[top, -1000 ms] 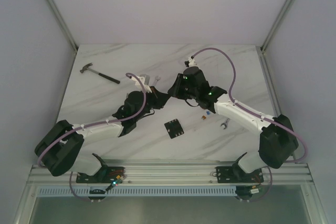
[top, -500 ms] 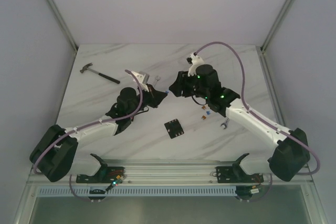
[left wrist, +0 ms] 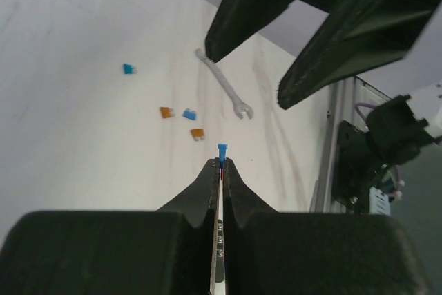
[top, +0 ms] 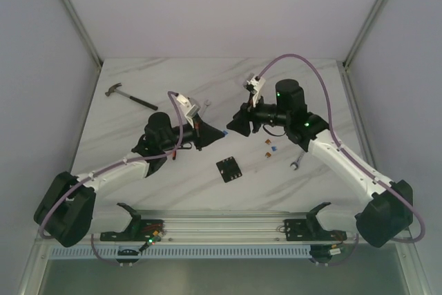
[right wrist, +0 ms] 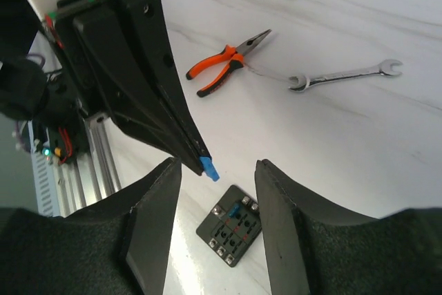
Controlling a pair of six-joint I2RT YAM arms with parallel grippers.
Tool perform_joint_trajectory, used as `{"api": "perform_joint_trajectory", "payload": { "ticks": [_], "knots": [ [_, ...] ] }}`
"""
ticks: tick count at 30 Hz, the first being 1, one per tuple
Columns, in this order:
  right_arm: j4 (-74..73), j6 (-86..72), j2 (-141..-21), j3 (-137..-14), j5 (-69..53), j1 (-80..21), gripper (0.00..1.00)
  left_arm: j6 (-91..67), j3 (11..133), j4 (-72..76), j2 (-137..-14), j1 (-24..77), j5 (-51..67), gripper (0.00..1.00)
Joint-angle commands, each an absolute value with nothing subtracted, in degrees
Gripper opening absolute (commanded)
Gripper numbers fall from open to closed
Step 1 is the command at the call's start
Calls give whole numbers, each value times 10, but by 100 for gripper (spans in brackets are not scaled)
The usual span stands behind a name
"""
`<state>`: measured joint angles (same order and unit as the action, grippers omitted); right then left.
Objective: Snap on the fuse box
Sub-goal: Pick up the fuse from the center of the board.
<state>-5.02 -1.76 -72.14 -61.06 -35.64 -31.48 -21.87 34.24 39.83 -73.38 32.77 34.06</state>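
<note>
1. The fuse box point(top: 228, 168) lies flat on the table point(top: 311, 94), lower centre of the overhead view, clear of both arms.
2. The left gripper point(top: 221, 132), its arm stretched toward centre frame, is pinched on a blue fuse point(left wrist: 222, 150).
3. The right gripper point(top: 233, 124), reaching leftward, faces it with jaws parted and empty.

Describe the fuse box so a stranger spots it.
On the marble table, look at the middle, toward the near edge. The fuse box is the flat black block there, far bigger than the tiny loose fuses beside it.
</note>
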Motion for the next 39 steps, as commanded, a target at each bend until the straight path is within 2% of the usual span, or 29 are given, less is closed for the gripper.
{"api": "perform_joint_trajectory", "payload": {
  "ticks": [1, 9, 19, 27, 30, 34, 39],
  "knots": [
    [-76, 48, -701, -606, -462, -303, 53, -201, 362, 435, -707, 324, 429, 0],
    [-97, 78, -711, -613, -545, -302, 46, -230, 366, 464, -692, 324, 466, 0],
    [-109, 95, -719, -619, -574, -302, 37, -243, 379, 479, -703, 331, 488, 0],
    [-109, 108, -722, -621, -601, -302, 23, -240, 381, 478, -710, 338, 504, 0],
    [-113, 114, -721, -620, -608, -302, 23, -238, 382, 475, -710, 339, 507, 0],
    [-118, 118, -719, -621, -612, -301, 29, -236, 381, 471, -710, 339, 511, 0],
    [-121, 120, -716, -622, -612, -297, 29, -235, 378, 470, -708, 339, 512, 0]
  ]
}}
